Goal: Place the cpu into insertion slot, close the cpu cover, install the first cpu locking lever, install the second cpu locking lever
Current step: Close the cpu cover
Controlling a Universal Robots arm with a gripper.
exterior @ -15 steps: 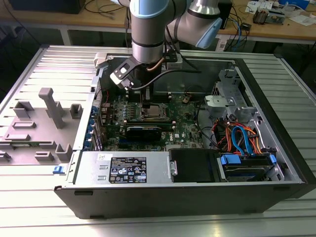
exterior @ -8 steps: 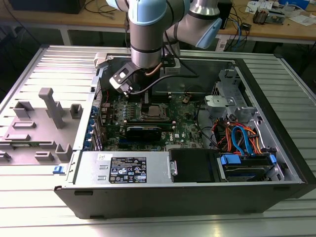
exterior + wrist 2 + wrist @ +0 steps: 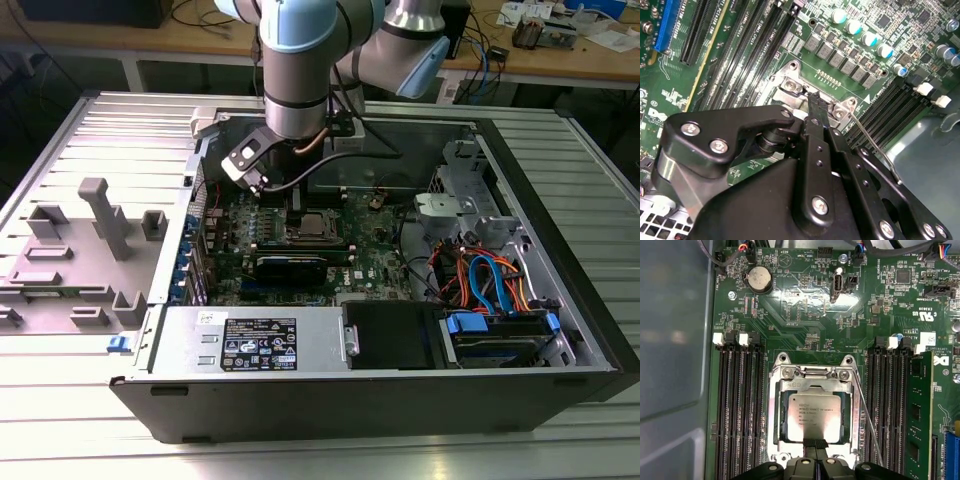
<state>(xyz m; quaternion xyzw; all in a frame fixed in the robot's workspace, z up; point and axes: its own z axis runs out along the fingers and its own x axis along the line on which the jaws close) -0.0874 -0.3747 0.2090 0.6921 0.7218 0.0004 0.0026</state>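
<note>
cpu (image 3: 812, 410): lies flat in the socket (image 3: 781, 359) of the green motherboard (image 3: 790, 305), grey top showing through the cut-out.
cpu cover (image 3: 776, 415): folded down over the chip, framing it.
gripper (image 3: 815, 444): fingers closed together, tips at the cover's edge, just beside the cpu; in the second wrist view, poised over the middle of the socket's edge.
locking lever (image 3: 866, 420): thin wire, slants away from the socket's side, beside the memory slots (image 3: 885, 405).

Ribbed metal table (image 3: 80, 420) bears open computer case (image 3: 350, 405); grey fixture (image 3: 110, 225) beside.
</note>
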